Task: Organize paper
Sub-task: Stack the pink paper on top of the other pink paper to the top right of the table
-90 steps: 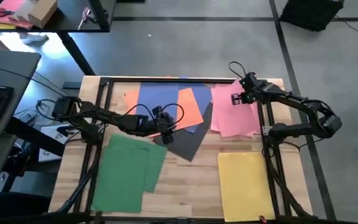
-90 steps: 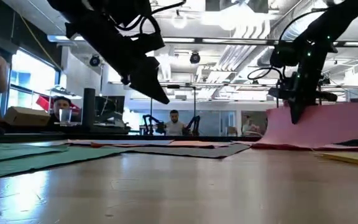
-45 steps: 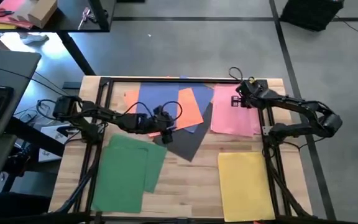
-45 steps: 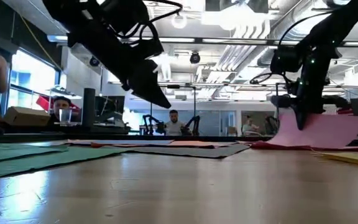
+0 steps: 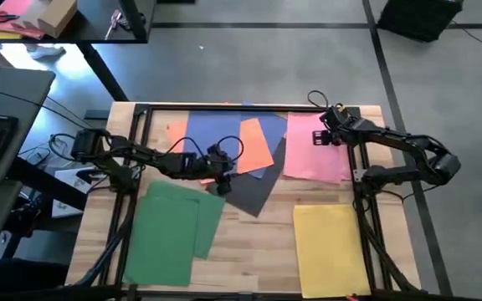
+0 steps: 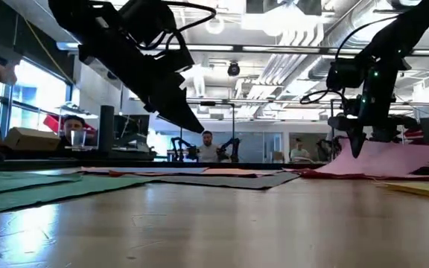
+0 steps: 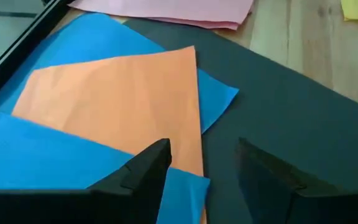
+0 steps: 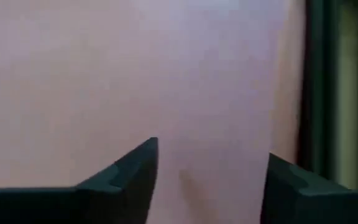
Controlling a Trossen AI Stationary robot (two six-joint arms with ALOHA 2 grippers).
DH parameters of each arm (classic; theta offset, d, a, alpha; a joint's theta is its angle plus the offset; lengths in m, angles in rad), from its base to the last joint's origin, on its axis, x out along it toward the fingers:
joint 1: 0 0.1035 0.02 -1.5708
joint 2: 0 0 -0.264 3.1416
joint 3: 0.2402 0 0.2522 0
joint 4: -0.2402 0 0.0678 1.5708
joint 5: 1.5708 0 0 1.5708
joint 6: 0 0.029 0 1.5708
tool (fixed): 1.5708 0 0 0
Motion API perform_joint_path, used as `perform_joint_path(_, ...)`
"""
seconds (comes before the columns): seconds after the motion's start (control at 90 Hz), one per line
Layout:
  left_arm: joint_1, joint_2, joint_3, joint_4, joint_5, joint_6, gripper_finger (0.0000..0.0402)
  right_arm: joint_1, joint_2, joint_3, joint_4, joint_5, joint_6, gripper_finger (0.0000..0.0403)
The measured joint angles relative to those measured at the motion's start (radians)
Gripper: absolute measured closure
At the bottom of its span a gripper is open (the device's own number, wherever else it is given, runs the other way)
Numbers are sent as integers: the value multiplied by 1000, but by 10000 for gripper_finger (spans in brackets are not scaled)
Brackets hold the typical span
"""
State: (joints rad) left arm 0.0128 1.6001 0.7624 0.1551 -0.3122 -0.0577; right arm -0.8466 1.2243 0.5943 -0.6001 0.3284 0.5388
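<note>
Nearest me on the tabletop (image 5: 258,242) lie the sorted piles: green sheets (image 5: 174,230) on my left, yellow sheets (image 5: 329,247) on my right, only the yellow squared, the two piles well apart. Mid-table, my left gripper (image 7: 199,171) hovers with fingers spread over the mixed heap, just above where the orange sheet (image 7: 117,102) overlaps a blue sheet (image 7: 36,158) and the dark grey sheet (image 7: 291,118). To do this well, I judge I should come down on the orange edge alone, pinching one layer so the blue beneath doesn't drag along. Farther back, my right gripper (image 8: 207,174) sits low over the pink pile (image 5: 312,155), fingers apart with nothing between them; the top pink sheet looks slightly lifted at one edge and may want flattening.
</note>
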Motion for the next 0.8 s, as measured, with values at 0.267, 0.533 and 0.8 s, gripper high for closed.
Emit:
perform_joint_path(0.267,10,-21,0,-20,46,-1,234,7,-1,131,-163,109,-53,126)
perform_joint_path(0.533,18,-60,2,-63,65,3,234,262,17,56,263,-162,-124,126)
perform_joint_path(0.8,23,-61,2,-90,56,-35,234,532,212,50,400,-163,-308,137)
